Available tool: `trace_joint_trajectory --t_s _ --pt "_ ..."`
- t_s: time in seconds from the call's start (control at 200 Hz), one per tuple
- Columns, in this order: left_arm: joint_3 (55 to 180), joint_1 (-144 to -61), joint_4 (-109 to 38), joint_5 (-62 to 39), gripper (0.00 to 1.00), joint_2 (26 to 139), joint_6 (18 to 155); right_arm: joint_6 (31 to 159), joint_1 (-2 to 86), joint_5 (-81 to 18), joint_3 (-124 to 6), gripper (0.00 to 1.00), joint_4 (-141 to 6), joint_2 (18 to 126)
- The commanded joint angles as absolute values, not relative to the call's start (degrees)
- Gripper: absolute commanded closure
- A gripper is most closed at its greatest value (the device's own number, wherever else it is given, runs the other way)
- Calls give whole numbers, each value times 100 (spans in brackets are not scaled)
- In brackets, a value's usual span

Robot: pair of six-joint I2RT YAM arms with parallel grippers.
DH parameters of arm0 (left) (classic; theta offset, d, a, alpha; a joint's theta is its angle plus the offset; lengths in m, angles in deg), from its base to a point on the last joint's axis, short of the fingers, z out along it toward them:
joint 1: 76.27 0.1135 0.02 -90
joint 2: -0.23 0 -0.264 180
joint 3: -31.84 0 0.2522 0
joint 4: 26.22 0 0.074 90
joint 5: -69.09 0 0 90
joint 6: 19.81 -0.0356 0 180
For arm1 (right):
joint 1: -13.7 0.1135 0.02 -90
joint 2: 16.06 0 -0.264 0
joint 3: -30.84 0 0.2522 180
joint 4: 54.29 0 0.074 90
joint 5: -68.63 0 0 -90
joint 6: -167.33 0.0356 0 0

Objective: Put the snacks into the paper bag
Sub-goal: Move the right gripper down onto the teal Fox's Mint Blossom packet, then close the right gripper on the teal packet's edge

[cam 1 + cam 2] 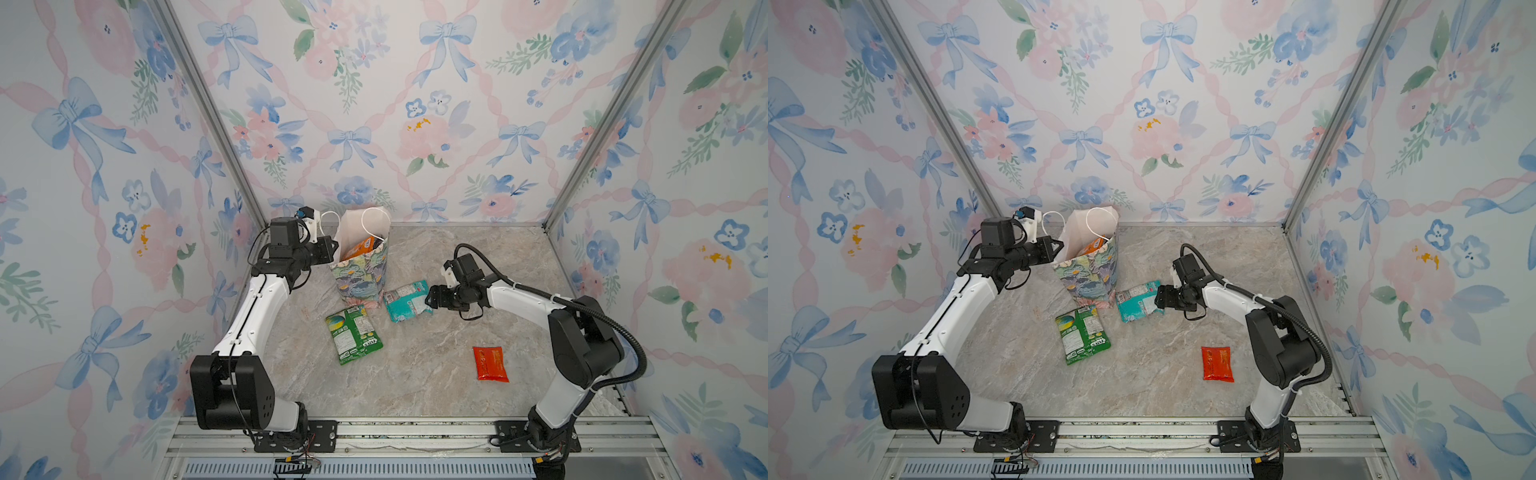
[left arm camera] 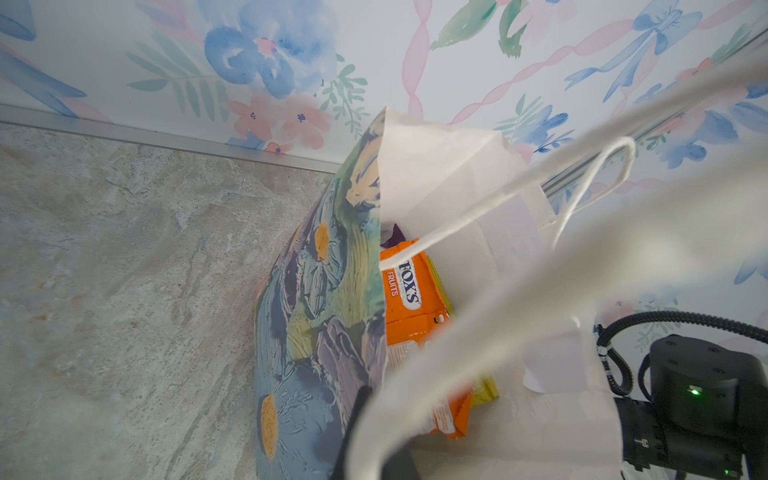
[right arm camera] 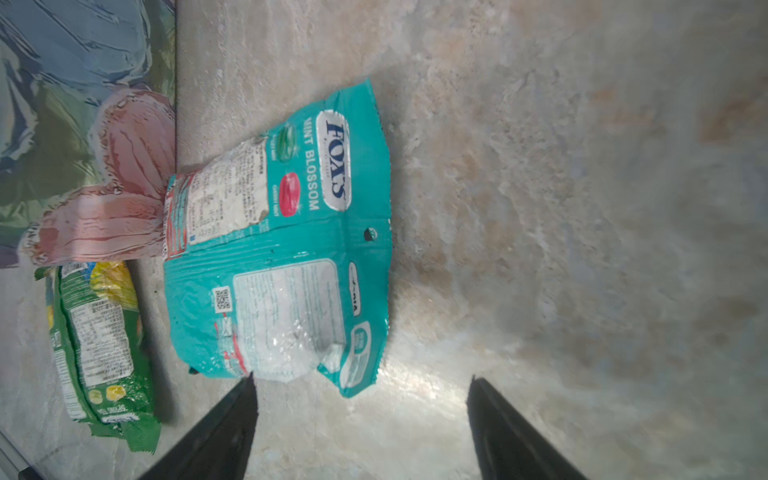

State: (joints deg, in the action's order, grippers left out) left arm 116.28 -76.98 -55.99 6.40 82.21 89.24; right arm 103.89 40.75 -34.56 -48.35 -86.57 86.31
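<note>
teal fox's mint blossom pouch lies at 9 o'clock of the spread right gripper; long axis seems 9-to-3. left gripper, farther, pinches the paper bag.

In both top views the bag stands on the table at upper centre, close to the back wall. The inner pouch sits inside it. The left gripper is at the bag's left rim. The mint pouch lies just right of the bag's base, with the right gripper at its right edge. The lower pouch lies just below the bag. The lone pouch lies at lower right, well apart.
</note>
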Motion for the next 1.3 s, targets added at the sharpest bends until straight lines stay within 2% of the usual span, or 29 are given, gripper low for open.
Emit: trace_joint_trajectory --t_s 0.0,0.235,0.385,0.585,0.955,1.09,1.295 --pt "11649 -7671 -5551 721 100 8188 8794 10486 4076 -3536 -5143 20 -8462 8845" --pt "11645 -7671 -5552 730 100 8187 8794 10523 4299 -3466 -5332 23 -8442 9156" --pt "11647 -7671 -5550 739 100 8197 8803 10273 4594 -2804 -5559 23 -8835 9226" --pt "11646 -7671 -5545 751 100 8197 8803 10067 4828 -2462 -5875 24 -9137 9473" --pt "11654 -7666 -5551 756 100 8197 8803 9960 4933 -1958 -6050 32 -9476 9842" --pt "11660 -7678 -5547 752 100 8188 8799 9959 4938 -1962 -6014 44 -9451 9890" --pt "11653 -7667 -5550 756 100 8194 8803 9862 4936 -1964 -5983 68 -9431 9748"
